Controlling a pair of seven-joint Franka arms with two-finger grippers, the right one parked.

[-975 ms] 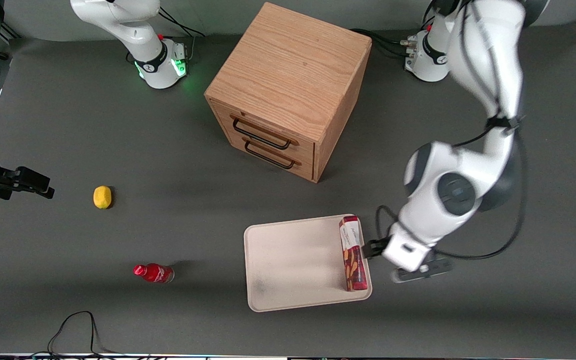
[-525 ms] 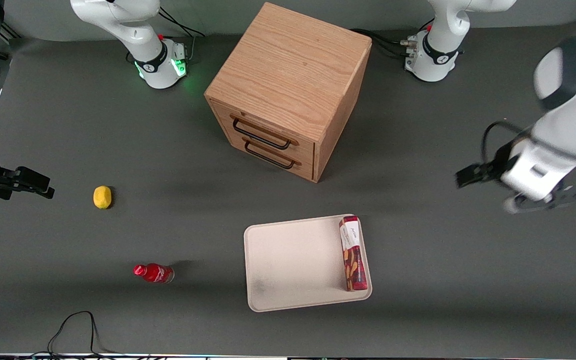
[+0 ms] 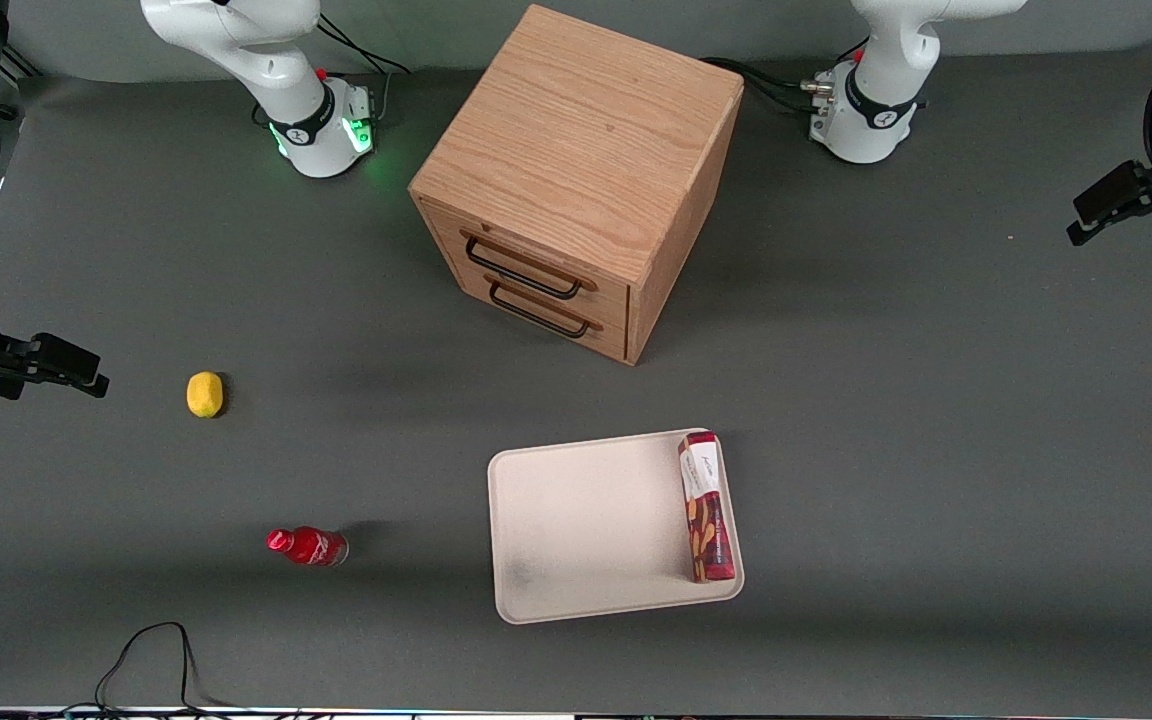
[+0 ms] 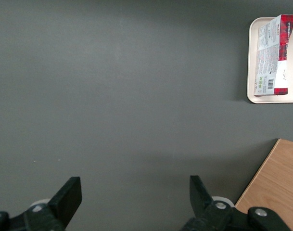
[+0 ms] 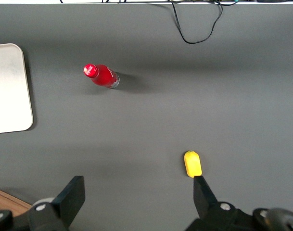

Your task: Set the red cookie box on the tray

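The red cookie box (image 3: 706,506) lies flat on the pale tray (image 3: 586,525), along the rim on the working arm's side. It shows again in the left wrist view as the red cookie box (image 4: 273,76) on the tray (image 4: 251,57). My left gripper (image 3: 1121,212) hangs high above the table at the working arm's end, well away from the tray and farther from the front camera. Its fingers (image 4: 68,194) stand wide apart, so the gripper (image 4: 135,195) is open with only bare grey table between them.
A wooden drawer cabinet (image 3: 576,180) stands mid-table, farther from the front camera than the tray. A small red bottle (image 3: 308,546) and a yellow lemon (image 3: 204,394) lie toward the parked arm's end. A black cable (image 3: 151,655) loops at the near edge.
My left gripper has left the box's side at the tray rim and swung up and away toward the working arm's end. The box stays put on the tray.
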